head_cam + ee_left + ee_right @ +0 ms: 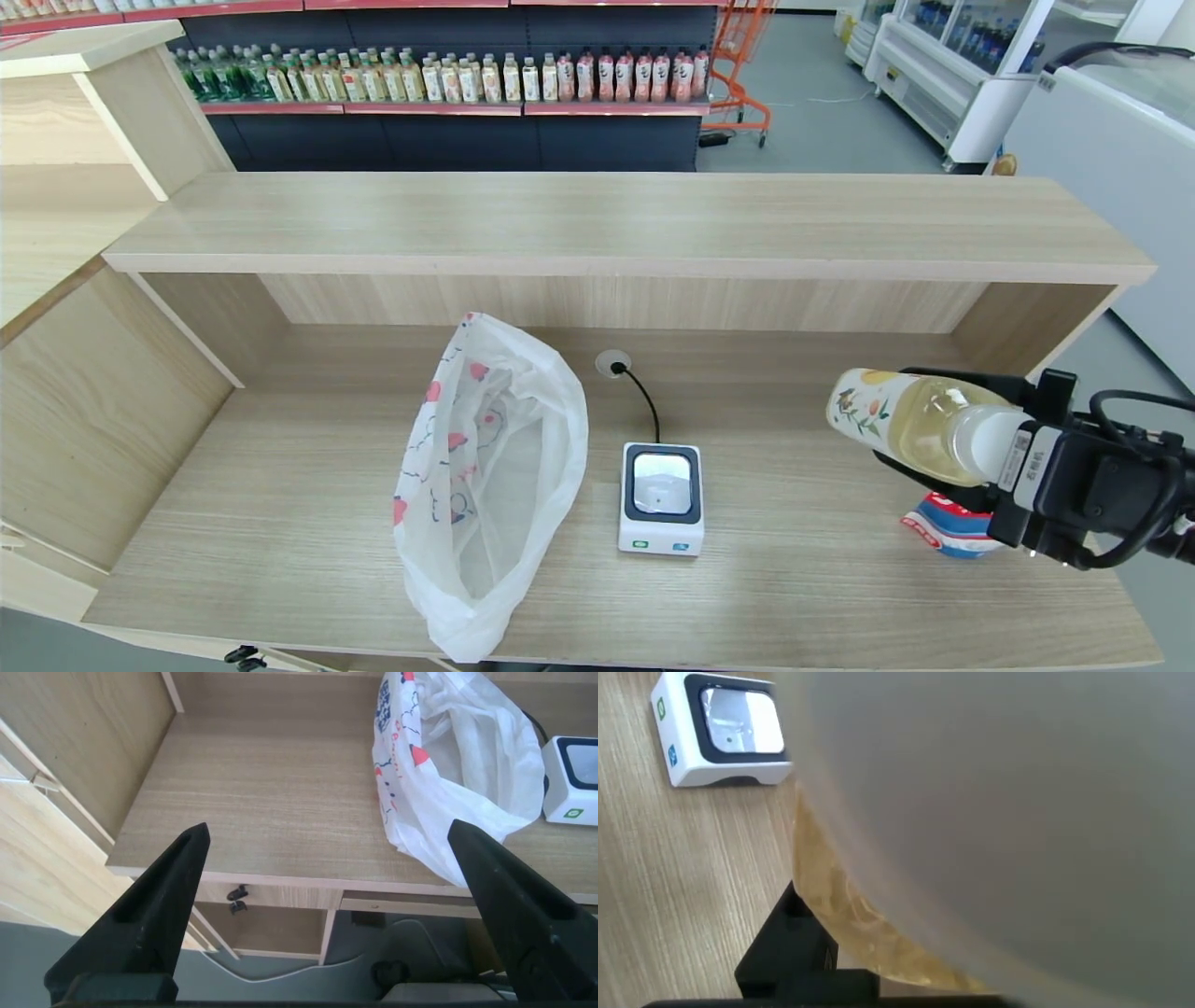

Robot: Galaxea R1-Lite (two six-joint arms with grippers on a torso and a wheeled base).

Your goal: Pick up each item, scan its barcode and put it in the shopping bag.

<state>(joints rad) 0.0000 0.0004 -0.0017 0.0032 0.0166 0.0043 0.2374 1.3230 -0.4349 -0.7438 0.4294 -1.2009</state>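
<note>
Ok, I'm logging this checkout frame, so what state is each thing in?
bottle, held sideways above the counter
right end effector, shut on the bottle
left end effector, open, empty
shopping bag, mouth open, slumped on the counter
scanner, face up, cable attached
packet, lying on the counter, not picked up

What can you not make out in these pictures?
- Barcode on the bottle: head view shows none; in the right wrist view the bottle is too close, blurred.
- Red-and-white packet: head view, mostly hidden under the right gripper.
- Bottom of the shopping bag: head view, hidden by its folds.
</note>
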